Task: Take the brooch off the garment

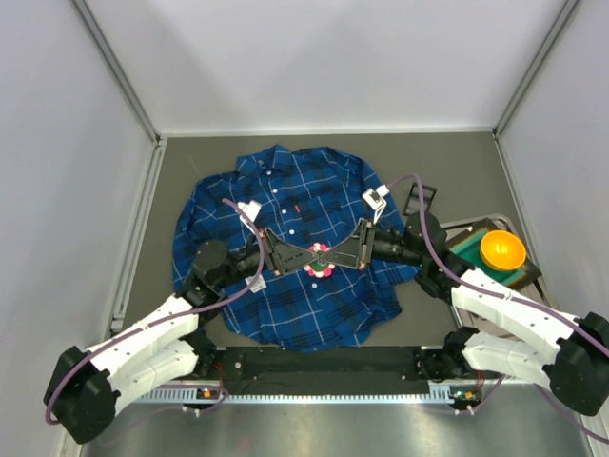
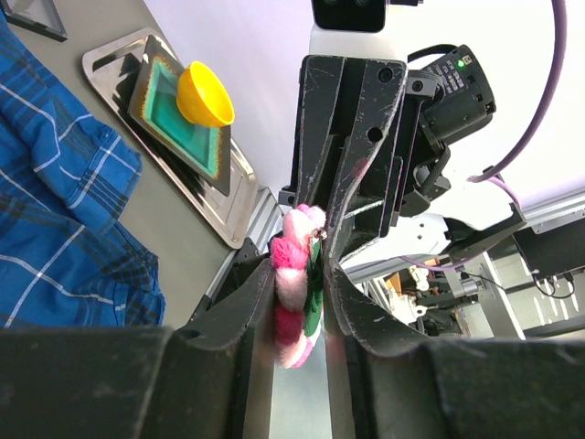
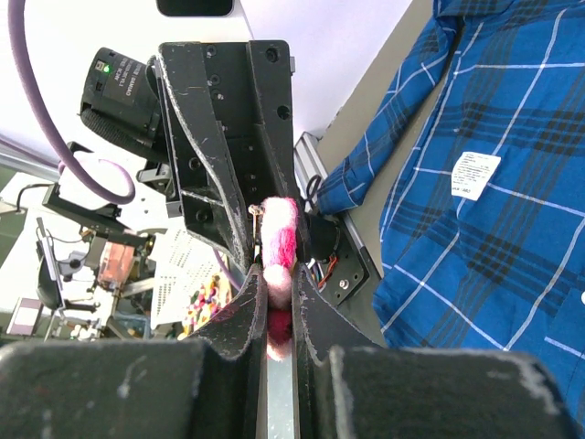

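— While the left pincer and the right pincer meet tip to tip over the plaid shirt, where is the brooch?
— Between them. Each pincer is clenched on the pink beaded brooch, held up above the shirt, which lies flat on the table.
— So it's off?
— I judge so: no cloth shows between the fingers. Left to do: one pincer lets go, the other sets it down.
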